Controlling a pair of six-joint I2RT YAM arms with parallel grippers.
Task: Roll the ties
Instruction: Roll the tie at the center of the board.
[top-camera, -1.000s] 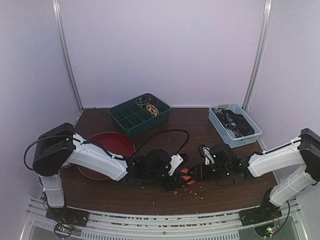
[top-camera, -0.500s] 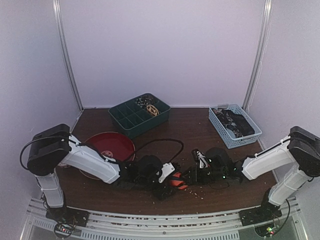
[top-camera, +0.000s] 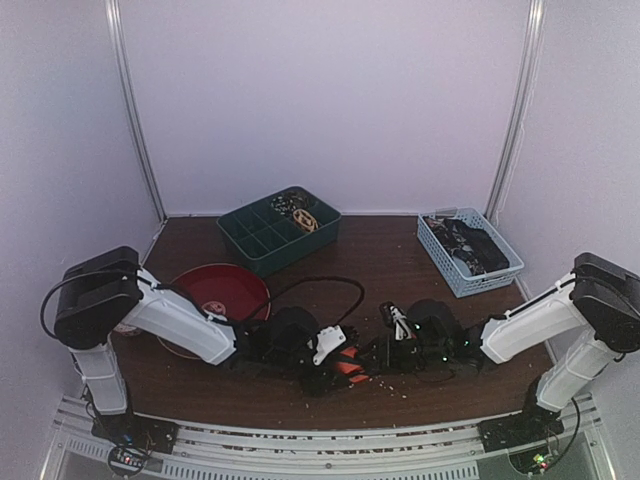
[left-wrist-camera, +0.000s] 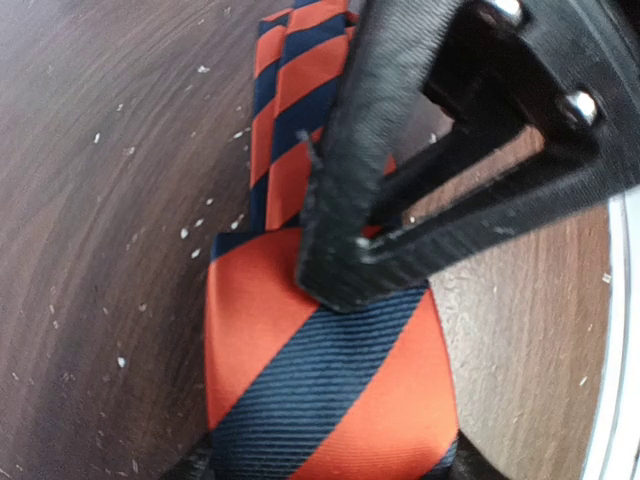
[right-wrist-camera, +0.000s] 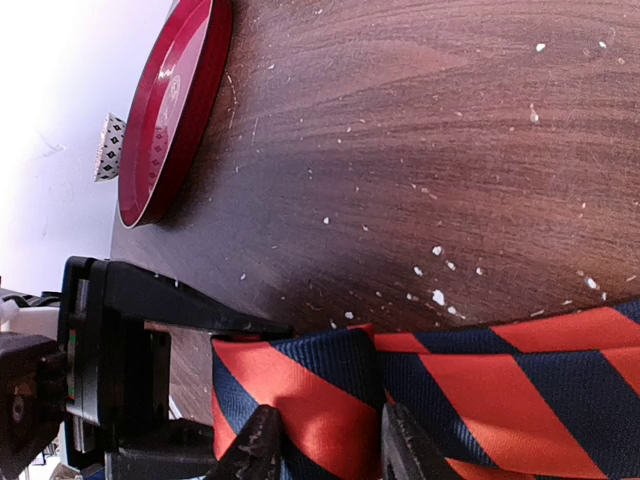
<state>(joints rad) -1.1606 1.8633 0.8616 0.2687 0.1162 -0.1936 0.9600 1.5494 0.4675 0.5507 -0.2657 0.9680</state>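
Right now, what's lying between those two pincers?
The striped tie lies between the left pincer and the right pincer. The top view shows this, and both wrist views show its orange and navy stripes close up.

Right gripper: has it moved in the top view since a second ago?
Yes. The right gripper, pinching the striped tie, has shifted left, farther from the blue basket.

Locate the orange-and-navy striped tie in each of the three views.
Top external: the striped tie lies at front centre, right of the red dish.
Left wrist: it fills the lower middle and narrows toward the top edge.
Right wrist: it runs along the bottom edge.
Shared landmark: white specks scattered beside it.
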